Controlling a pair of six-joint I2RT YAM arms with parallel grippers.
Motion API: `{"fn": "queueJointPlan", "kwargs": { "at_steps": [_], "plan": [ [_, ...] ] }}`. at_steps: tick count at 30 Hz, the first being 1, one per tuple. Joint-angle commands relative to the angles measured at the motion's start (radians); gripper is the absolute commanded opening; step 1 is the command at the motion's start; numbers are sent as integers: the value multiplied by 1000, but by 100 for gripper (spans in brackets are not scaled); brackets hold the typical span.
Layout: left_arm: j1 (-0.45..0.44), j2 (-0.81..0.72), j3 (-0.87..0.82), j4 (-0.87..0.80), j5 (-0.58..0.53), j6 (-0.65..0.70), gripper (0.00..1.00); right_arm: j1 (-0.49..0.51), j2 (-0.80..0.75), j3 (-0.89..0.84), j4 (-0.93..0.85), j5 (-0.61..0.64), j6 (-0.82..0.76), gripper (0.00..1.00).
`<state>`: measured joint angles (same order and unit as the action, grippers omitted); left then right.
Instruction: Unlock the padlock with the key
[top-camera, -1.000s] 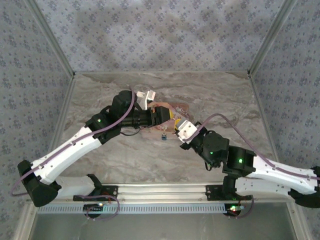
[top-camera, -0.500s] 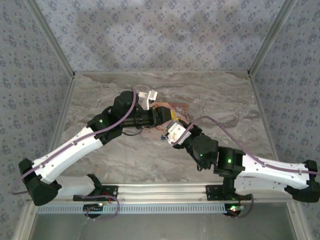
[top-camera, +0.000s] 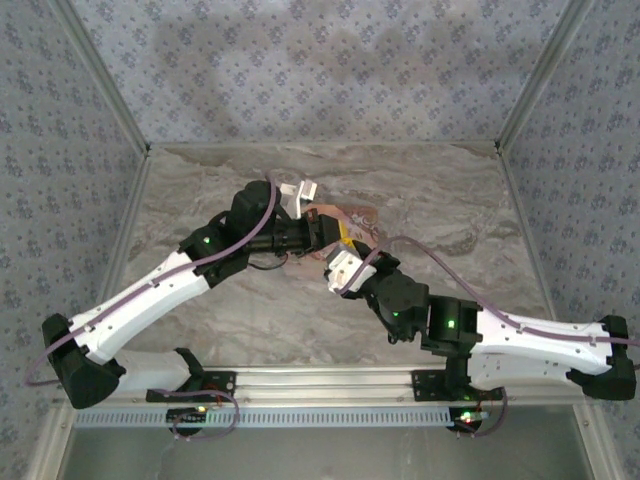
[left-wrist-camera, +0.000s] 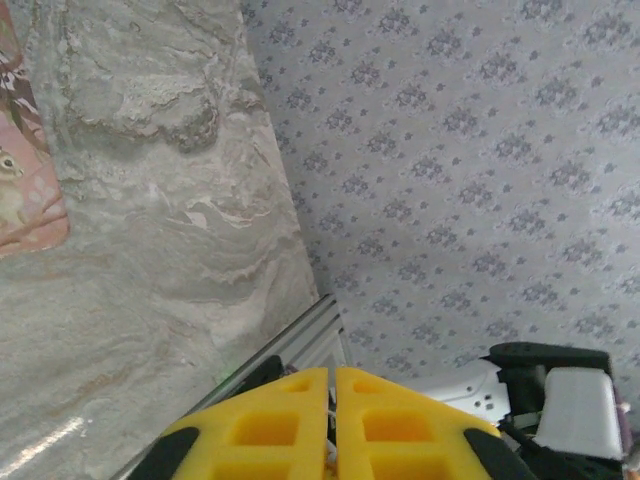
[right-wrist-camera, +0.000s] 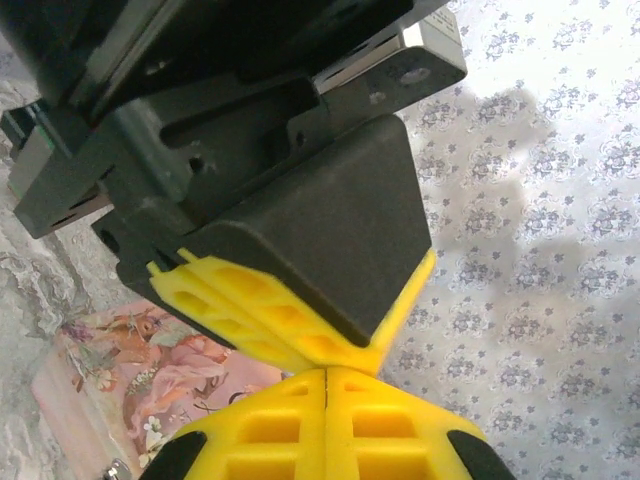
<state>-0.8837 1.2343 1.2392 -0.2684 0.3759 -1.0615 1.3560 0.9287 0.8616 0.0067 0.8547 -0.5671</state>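
My left gripper (top-camera: 343, 235) reaches to the right over the middle of the pink picture box (top-camera: 356, 213). In the left wrist view its yellow fingers (left-wrist-camera: 270, 425) stand shut with a thin slit, and a small pale bit sits in that slit; I cannot tell what it is. My right gripper (top-camera: 338, 264) has come up under it. Its fingers (right-wrist-camera: 280, 430) are pressed flat together and the tips touch the left gripper's yellow finger (right-wrist-camera: 250, 315). The blue-teal padlock is hidden under the right wrist. A small metal piece (right-wrist-camera: 115, 468) shows at the frame's bottom edge.
The pink box (right-wrist-camera: 150, 375) lies on the marble table (top-camera: 200, 190) behind both grippers, and its corner (left-wrist-camera: 25, 190) shows in the left wrist view. Patterned walls close in the back and sides. A metal rail (top-camera: 320, 380) runs along the near edge.
The right arm has swung left until its gripper met the left gripper, covering the small blue padlock that showed below the left gripper earlier. The left arm has barely shifted.
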Motion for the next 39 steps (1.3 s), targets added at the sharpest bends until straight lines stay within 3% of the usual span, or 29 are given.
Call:
{"fn": "queueJointPlan", "kwargs": {
  "at_steps": [1,4,7,9,11,13,16,21,26,30,34,39],
  "plan": [
    [-9,-1,23,6,9,4,1,9,3,0,31,18,-9,0],
    [-11,-6,21,4,0,17,0,7,9,8,15,15,10,0],
    [-8,-11,34,-33,-29,58,0,-3,-9,25,-48,-13,99,28],
    [-7,-16,48,-74,-60,113,0,-28,-48,33,-128,-79,201,37],
    [-4,-25,46,-85,-81,166,0,-93,-100,28,-201,-180,309,40],
    [-3,-35,42,-107,-118,230,0,-193,-161,-2,-239,-312,420,43],
    [-7,-50,1,-95,-176,295,0,-408,-238,-41,-271,-605,591,48],
    [-8,-77,-103,25,-190,344,0,-717,-209,-42,-285,-1061,822,47],
    [-12,-83,-131,100,-187,388,0,-903,-110,-125,18,-1493,1124,37],
    [-16,-101,-164,186,-195,384,0,-907,-64,-207,288,-1566,1337,37],
    [-24,-124,-215,306,-192,357,0,-889,-77,-292,527,-1529,1506,50],
    [-42,-131,-242,392,-185,344,0,-867,-88,-362,730,-1480,1632,54]
  ]
}}
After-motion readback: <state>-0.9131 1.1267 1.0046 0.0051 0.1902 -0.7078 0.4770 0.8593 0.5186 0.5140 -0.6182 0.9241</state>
